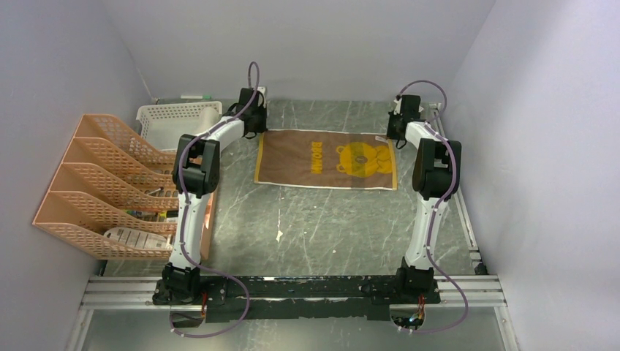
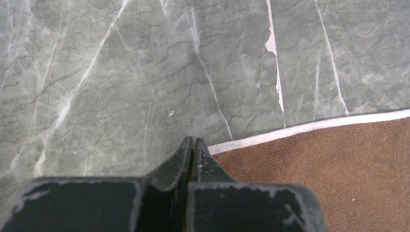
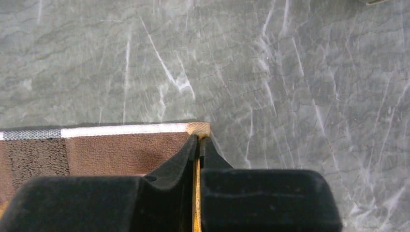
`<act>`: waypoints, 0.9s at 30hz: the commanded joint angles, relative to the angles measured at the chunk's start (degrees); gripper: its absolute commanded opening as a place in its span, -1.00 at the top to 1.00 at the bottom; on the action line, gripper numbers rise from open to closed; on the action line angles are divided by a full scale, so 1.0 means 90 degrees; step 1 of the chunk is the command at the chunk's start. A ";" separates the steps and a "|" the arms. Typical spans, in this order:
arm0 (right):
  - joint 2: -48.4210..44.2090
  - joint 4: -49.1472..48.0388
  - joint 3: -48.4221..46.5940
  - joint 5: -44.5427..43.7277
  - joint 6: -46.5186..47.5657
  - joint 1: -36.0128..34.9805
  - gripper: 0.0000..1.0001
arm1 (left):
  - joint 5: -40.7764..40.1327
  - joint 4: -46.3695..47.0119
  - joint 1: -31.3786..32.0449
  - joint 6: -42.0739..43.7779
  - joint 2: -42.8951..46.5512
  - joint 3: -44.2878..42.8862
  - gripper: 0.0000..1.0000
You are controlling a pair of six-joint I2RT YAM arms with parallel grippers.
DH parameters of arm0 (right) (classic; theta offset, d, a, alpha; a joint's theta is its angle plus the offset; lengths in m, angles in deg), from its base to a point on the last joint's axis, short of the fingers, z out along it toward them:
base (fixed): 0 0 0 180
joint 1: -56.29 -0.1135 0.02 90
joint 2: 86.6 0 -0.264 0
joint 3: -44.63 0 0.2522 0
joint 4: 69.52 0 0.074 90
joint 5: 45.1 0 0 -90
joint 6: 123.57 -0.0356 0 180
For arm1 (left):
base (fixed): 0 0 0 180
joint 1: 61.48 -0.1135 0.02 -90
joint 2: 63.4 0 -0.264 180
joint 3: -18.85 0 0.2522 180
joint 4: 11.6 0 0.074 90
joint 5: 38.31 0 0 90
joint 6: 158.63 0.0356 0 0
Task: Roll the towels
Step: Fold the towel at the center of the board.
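Brown bear-print towel (image 1: 326, 159) is laid flat on the surface (image 1: 329, 227). One far corner is pinched by the right fingers (image 3: 179, 159), and the other is met by the left fingers (image 2: 176, 162), which are pressed together.

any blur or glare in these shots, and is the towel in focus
Top external: even soft light, no glare, towel print readable, walls splay from the wide lens. Left wrist: table veins sharp, left gripper body a little soft along the bottom. Right wrist: towel corner crisp, right gripper housing blurred up close.
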 commanded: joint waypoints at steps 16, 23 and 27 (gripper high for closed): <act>-0.0400 -0.0360 -0.0549 0.0008 -0.0052 -0.0016 1.00 | 0.1394 0.0604 -0.0419 0.0361 -0.0117 -0.1138 0.87; -0.1443 -0.0795 0.0991 -0.0154 0.0100 -0.0035 1.00 | 0.1861 0.1942 -0.0420 0.0445 0.0985 0.1186 0.86; -0.2372 -0.1184 0.2164 -0.0265 0.0063 -0.0035 1.00 | 0.1837 0.2730 -0.0411 0.0337 0.1761 0.2584 0.87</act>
